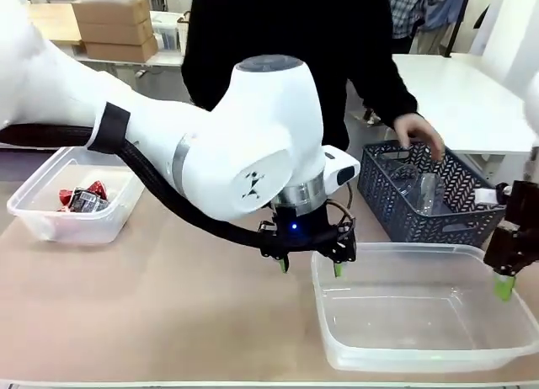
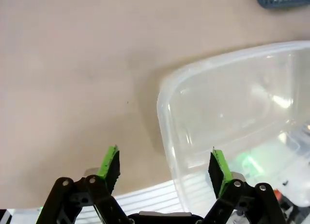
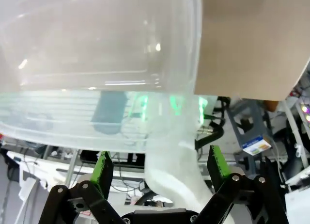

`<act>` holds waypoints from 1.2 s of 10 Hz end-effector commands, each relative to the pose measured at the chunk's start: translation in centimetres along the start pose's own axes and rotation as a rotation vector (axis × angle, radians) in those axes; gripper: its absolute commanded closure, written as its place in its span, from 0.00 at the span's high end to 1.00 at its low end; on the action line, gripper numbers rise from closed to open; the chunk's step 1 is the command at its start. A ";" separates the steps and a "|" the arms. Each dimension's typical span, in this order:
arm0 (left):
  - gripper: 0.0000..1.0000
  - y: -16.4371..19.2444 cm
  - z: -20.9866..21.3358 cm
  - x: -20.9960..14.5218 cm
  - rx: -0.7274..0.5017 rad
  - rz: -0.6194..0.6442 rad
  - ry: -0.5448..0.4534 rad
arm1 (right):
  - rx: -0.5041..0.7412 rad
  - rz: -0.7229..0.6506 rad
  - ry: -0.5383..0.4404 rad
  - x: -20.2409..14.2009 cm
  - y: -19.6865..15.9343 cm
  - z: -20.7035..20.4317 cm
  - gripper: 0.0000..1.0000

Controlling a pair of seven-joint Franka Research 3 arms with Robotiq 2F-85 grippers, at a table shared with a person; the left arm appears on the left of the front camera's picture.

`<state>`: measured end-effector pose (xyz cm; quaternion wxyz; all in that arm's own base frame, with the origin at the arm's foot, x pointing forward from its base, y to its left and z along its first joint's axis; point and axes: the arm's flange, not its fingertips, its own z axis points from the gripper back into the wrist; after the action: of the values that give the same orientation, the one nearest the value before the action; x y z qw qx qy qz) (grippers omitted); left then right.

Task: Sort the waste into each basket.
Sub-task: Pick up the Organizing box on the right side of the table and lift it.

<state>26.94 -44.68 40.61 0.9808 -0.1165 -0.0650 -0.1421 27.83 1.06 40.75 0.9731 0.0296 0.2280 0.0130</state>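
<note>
Although the far-left tub (image 1: 34,212) already holds a small heap of red cans (image 1: 82,197), the near-right tub (image 1: 404,355) has nothing in it, so I judge the sorting no more than half done. The cans seem dealt with, and the plastic has yet to be moved.

At least one clear bottle (image 1: 429,191) sits in the dark slotted basket (image 1: 396,212) just beyond the near-right tub, with a person's hand (image 1: 418,135) over the basket's far rim. Its long axis looks more upright than flat, leaning a little. Which way its cap points is too hard to read through the slots. The cans are crumpled together, so no clear axis shows. The near-right tub's long side runs left to right along the table (image 1: 168,305).

The left claw (image 1: 311,267) hangs over that tub's left rim, fingers apart and holding nothing. From its wrist, one finger is over the table and the other over the tub. The right claw (image 1: 505,284) hangs at the tub's right end, also spread and bare.
</note>
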 end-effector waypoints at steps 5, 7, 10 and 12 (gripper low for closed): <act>0.95 -2.3 -3.7 -0.1 0.041 0.013 0.084 | -0.064 -0.058 0.040 0.5 -0.9 -12.1 1.00; 0.95 -2.8 -4.0 -0.2 0.034 -0.010 0.082 | -0.044 -0.086 0.033 0.0 -1.6 -12.3 1.00; 0.00 -2.8 -3.7 -0.3 0.046 -0.022 0.070 | -0.010 -0.049 0.015 -0.4 -1.9 -11.8 0.00; 0.00 -2.6 -3.7 -0.3 0.050 -0.017 0.074 | -0.005 -0.065 -0.018 -0.5 -1.9 -11.6 0.00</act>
<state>26.18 -47.79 37.40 0.9817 -0.1010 -0.0256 -0.1591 31.27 -0.51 34.91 0.9690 0.0104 0.2462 -0.0196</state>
